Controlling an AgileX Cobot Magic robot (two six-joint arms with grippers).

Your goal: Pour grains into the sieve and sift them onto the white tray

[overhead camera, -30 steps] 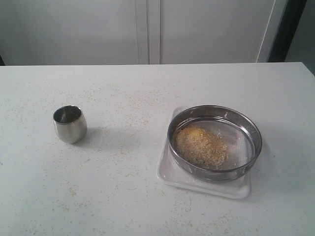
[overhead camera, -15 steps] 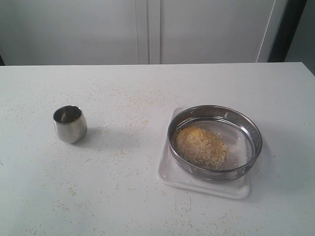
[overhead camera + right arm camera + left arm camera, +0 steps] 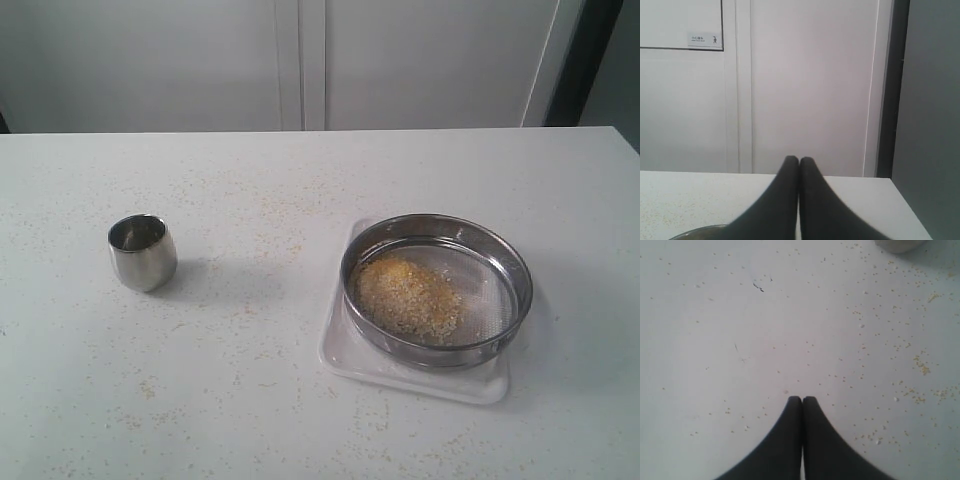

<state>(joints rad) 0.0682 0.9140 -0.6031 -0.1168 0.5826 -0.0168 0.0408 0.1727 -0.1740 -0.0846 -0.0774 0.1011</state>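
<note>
The round steel sieve (image 3: 436, 288) rests on the white tray (image 3: 415, 375) at the right of the table. A heap of yellow and beige grains (image 3: 407, 296) lies on its mesh, towards its left side. Neither arm appears in the exterior view. My left gripper (image 3: 802, 399) is shut with nothing between its black fingers, hovering over bare table strewn with loose grains. My right gripper (image 3: 799, 160) is also shut and empty, pointing level across the table toward the wall; a sliver of the sieve's rim (image 3: 695, 233) shows below it.
A small rounded steel cup (image 3: 142, 252) stands upright at the left of the table; its base edge (image 3: 897, 245) shows in the left wrist view. Stray grains (image 3: 280, 240) speckle the white tabletop. White cabinet doors (image 3: 300, 60) stand behind the table.
</note>
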